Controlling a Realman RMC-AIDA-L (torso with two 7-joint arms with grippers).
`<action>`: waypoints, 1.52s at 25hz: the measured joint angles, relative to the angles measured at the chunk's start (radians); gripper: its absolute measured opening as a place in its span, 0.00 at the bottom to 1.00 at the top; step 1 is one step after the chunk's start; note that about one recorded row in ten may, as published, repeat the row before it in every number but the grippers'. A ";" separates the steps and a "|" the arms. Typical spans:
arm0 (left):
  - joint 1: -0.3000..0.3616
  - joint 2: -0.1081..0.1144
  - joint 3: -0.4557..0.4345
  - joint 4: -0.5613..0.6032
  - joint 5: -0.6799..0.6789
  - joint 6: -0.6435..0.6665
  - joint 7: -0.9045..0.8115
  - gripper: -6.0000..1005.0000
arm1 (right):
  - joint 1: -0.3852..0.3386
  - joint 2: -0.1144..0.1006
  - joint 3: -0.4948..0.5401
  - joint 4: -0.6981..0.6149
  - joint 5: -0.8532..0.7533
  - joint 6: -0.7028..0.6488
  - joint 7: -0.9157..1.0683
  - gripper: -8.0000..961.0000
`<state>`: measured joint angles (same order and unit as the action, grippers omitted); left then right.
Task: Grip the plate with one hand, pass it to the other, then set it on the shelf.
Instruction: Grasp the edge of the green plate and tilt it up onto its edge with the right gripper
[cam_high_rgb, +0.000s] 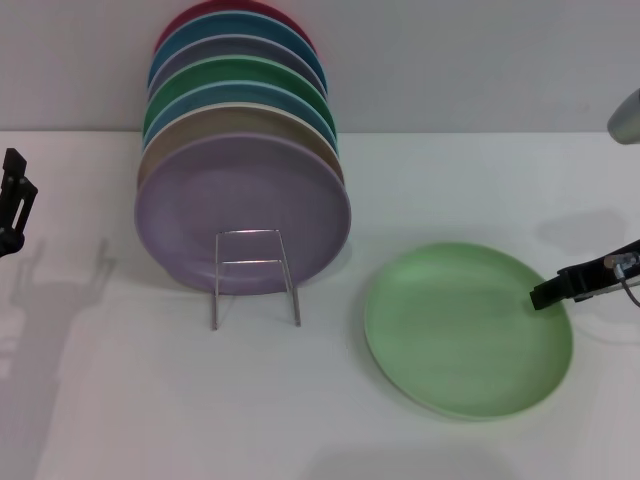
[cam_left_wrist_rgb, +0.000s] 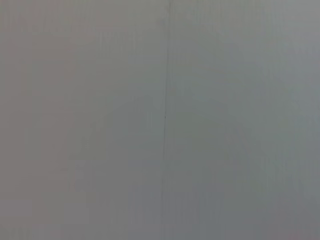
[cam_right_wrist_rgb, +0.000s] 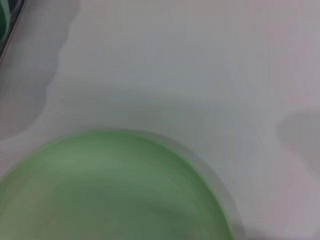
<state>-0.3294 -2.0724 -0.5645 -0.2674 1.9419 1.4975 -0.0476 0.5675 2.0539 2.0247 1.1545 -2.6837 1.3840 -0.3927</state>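
The light green plate (cam_high_rgb: 465, 328) lies flat on the white table at the right in the head view. It also fills the lower part of the right wrist view (cam_right_wrist_rgb: 110, 190). My right gripper (cam_high_rgb: 548, 294) reaches in from the right edge, its dark tip at the plate's right rim. The silver wire shelf (cam_high_rgb: 254, 268) stands at centre left, its looped front frame before a row of upright plates. My left gripper (cam_high_rgb: 14, 200) is at the far left edge, away from the plate and the shelf.
Several upright plates fill the shelf, with a lavender plate (cam_high_rgb: 240, 205) at the front and a darker green one (cam_high_rgb: 240, 75) behind. A grey wall (cam_high_rgb: 480, 60) stands behind the table. The left wrist view shows only a plain grey surface (cam_left_wrist_rgb: 160, 120).
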 joint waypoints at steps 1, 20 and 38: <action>-0.001 0.000 0.000 0.000 0.000 0.000 0.000 0.80 | 0.001 0.000 0.000 -0.005 0.001 -0.003 0.000 0.60; -0.002 0.002 0.000 0.006 0.000 0.000 0.000 0.80 | 0.023 0.000 -0.003 -0.065 0.002 -0.025 -0.002 0.38; 0.002 0.002 0.000 0.007 0.000 0.000 0.000 0.80 | 0.024 0.001 -0.003 -0.087 -0.001 -0.040 -0.002 0.23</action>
<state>-0.3275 -2.0709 -0.5644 -0.2608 1.9420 1.4980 -0.0476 0.5911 2.0549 2.0218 1.0676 -2.6846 1.3440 -0.3943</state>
